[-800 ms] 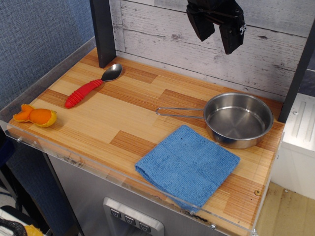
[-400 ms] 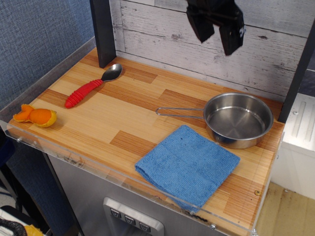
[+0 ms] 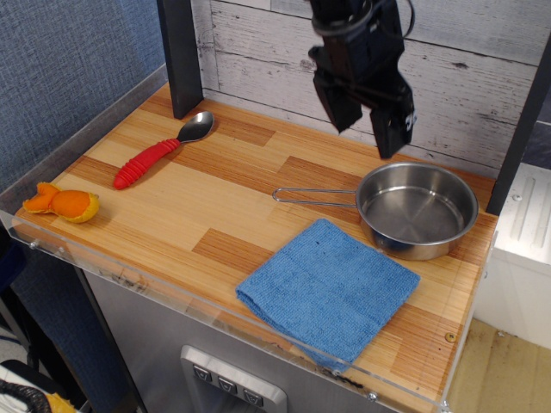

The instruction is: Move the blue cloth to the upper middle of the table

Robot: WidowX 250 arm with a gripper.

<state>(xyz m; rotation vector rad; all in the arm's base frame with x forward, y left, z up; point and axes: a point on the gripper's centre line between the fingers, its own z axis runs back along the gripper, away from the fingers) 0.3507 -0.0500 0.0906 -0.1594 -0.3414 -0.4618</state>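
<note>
The blue cloth (image 3: 329, 288) lies flat at the front right of the wood-plank table (image 3: 215, 206), one corner reaching the clear front rim. My black gripper (image 3: 366, 136) hangs in the air above the back right of the table, over the steel pan's handle side. Its two fingers (image 3: 392, 133) point down, spread apart, with nothing between them. It is well behind and above the cloth, not touching it.
A steel pan (image 3: 417, 210) with a thin wire handle sits just behind the cloth at the right. A red-handled spoon (image 3: 164, 150) lies at the back left. An orange toy (image 3: 62, 203) rests at the front left corner. A dark post (image 3: 179, 56) stands at the back.
The gripper has dropped lower and shifted slightly left toward the table. The cloth, pan, spoon and toy have stayed put.
</note>
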